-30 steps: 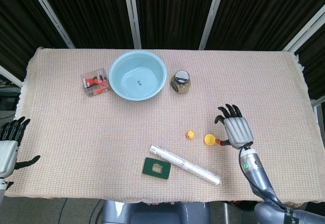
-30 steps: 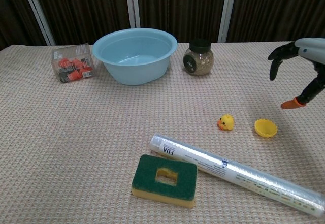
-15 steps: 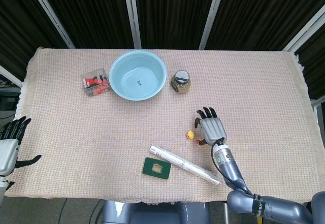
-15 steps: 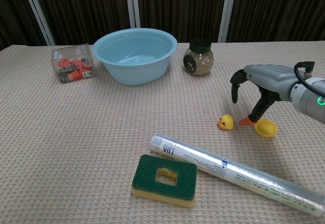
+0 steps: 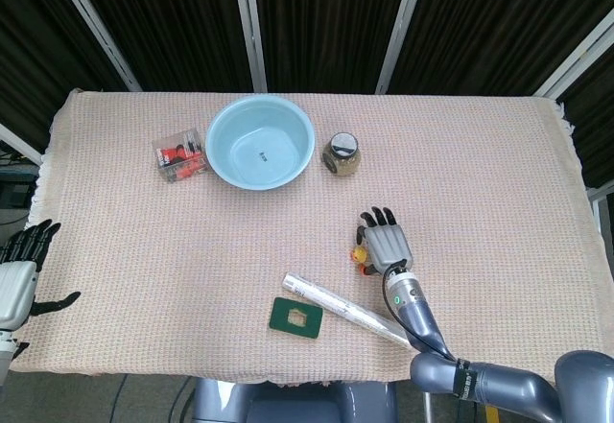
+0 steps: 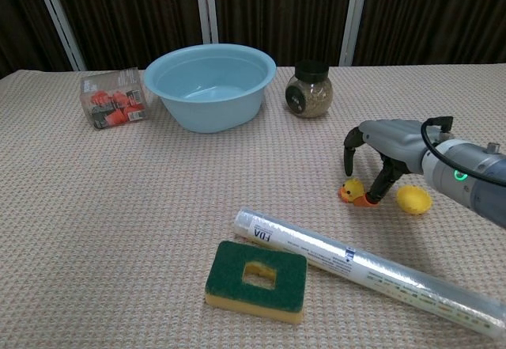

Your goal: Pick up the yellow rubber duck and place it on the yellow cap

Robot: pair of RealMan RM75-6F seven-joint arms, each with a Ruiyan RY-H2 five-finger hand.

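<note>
The small yellow rubber duck [image 6: 351, 190] stands on the woven tablecloth and peeks out at the left edge of my right hand in the head view [image 5: 358, 254]. My right hand [image 6: 381, 148] [image 5: 386, 247] arches over the duck with its fingers spread and pointing down. The orange thumb tip rests on the cloth just right of the duck; no grip shows. The yellow cap [image 6: 413, 199] lies open side up just right of the thumb, and the hand hides it in the head view. My left hand [image 5: 17, 270] hangs open over the table's left edge.
A clear-wrapped roll [image 6: 364, 268] lies diagonally in front of the duck, with a green sponge [image 6: 256, 279] to its left. At the back stand a light blue bowl [image 6: 209, 84], a dark-lidded jar [image 6: 308, 89] and a clear box of red items [image 6: 112, 97].
My right hand has swept left and down, from right of the cap to over the duck. The duck and cap have not moved. The left hand stays put.
</note>
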